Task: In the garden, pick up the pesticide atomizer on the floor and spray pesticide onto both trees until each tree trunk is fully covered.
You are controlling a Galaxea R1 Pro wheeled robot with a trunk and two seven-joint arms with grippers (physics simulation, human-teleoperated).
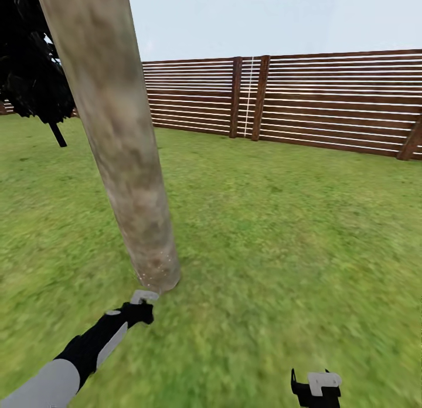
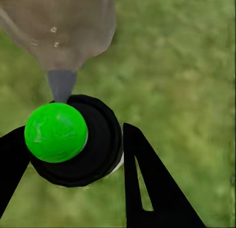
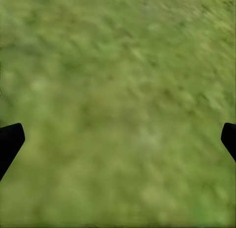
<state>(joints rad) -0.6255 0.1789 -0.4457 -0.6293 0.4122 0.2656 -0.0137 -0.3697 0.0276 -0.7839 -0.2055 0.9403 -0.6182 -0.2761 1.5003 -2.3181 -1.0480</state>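
One tree trunk (image 1: 117,138), thick and mottled grey-brown, leans up from the grass at centre left. Pale specks dot its flared base (image 1: 155,270). My left gripper (image 1: 140,308) sits just in front of that base, shut on the pesticide atomizer (image 1: 144,296). In the left wrist view the atomizer (image 2: 101,149) is a dark round body topped by a bright green dome, between the two black fingers (image 2: 147,188). Its grey nozzle points at the speckled trunk (image 2: 59,31). My right gripper (image 1: 316,387) hangs open over bare grass, and its gripper (image 3: 120,134) holds nothing.
A brown slatted fence (image 1: 328,100) with dark posts runs along the back of the lawn. A dark shrub (image 1: 32,74) on a thin stem stands at far left. Open grass (image 1: 281,232) stretches to the right of the trunk.
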